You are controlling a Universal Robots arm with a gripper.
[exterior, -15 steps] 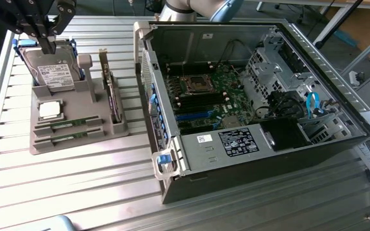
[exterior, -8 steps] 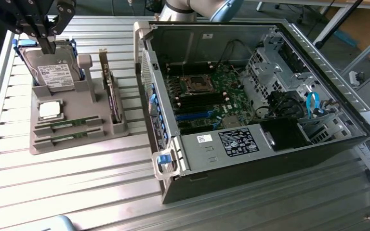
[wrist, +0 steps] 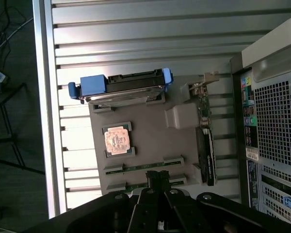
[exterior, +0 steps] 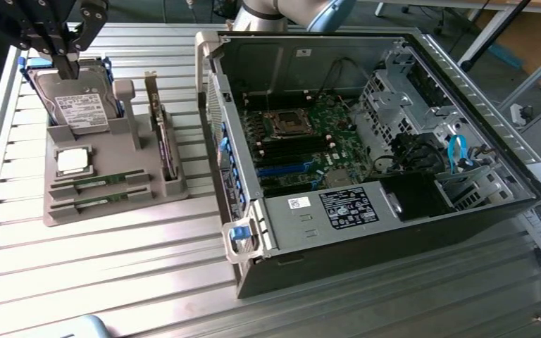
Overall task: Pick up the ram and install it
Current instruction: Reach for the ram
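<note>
Tool (exterior: 65, 69) closed and empty, high over the grey holder (exterior: 110, 213) on the table (exterior: 82, 271).
The exterior view takes in the open case's motherboard (exterior: 320, 144); the wrist view looks down on the ram (wrist: 140, 168) and its twin (wrist: 134, 186), slotted beside the processor chip (wrist: 118, 141).

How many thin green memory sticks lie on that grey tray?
2. Both lie in neighbouring slots of the grey tray: the first ram stick next to the processor chip, the second ram stick beyond it, by the tray's edge. None looks hidden.
</note>
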